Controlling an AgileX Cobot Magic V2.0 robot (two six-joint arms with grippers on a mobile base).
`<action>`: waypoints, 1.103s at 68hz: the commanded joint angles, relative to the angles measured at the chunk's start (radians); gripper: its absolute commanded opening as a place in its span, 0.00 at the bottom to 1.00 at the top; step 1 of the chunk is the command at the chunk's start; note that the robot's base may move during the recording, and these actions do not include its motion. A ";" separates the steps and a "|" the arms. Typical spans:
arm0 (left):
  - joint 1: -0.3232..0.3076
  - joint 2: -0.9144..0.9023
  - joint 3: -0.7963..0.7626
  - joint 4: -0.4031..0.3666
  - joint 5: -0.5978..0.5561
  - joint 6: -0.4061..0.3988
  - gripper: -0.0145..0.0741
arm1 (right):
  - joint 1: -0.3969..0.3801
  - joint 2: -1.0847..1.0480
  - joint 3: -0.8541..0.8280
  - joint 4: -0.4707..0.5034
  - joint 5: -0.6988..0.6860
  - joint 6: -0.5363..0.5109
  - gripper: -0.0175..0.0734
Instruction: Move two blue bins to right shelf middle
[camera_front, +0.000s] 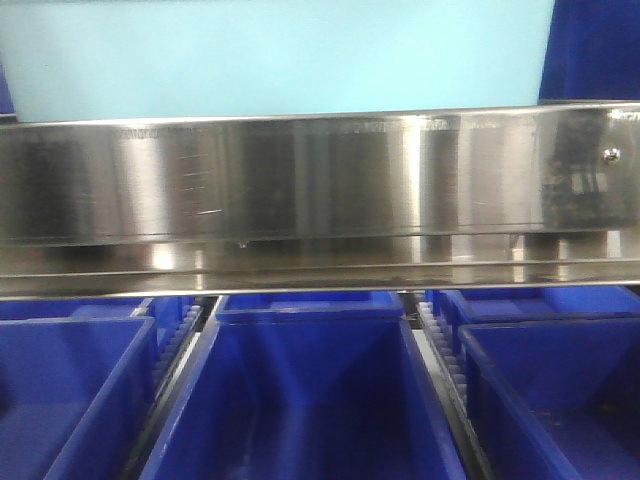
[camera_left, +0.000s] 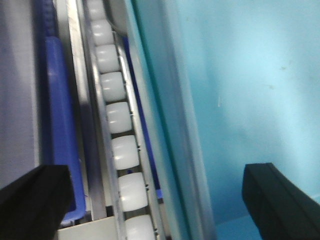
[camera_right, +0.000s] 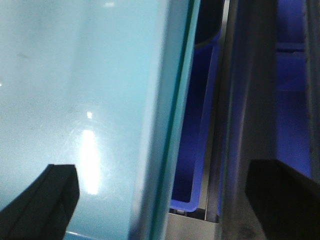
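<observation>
A light blue bin (camera_front: 270, 55) sits at the front edge of the upper shelf, just behind the steel shelf rail (camera_front: 300, 180). Below the rail, dark blue bins (camera_front: 300, 390) stand side by side. The left gripper (camera_left: 155, 180) is spread wide, straddling the light blue bin's side wall and a white roller track (camera_left: 122, 150) beside it. The right gripper (camera_right: 162, 185) is likewise spread across the opposite wall, with another dark blue bin (camera_right: 200, 125) beside it. Neither gripper visibly touches the bin.
</observation>
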 joint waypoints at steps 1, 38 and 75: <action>0.001 0.018 0.002 -0.021 -0.024 -0.006 0.84 | 0.003 0.020 0.013 0.021 -0.034 0.000 0.81; 0.001 0.027 0.002 -0.019 0.029 -0.006 0.53 | 0.003 0.059 0.013 0.026 -0.020 0.000 0.52; 0.001 0.022 -0.005 -0.053 0.068 -0.006 0.04 | 0.003 0.035 0.011 0.028 0.022 0.000 0.02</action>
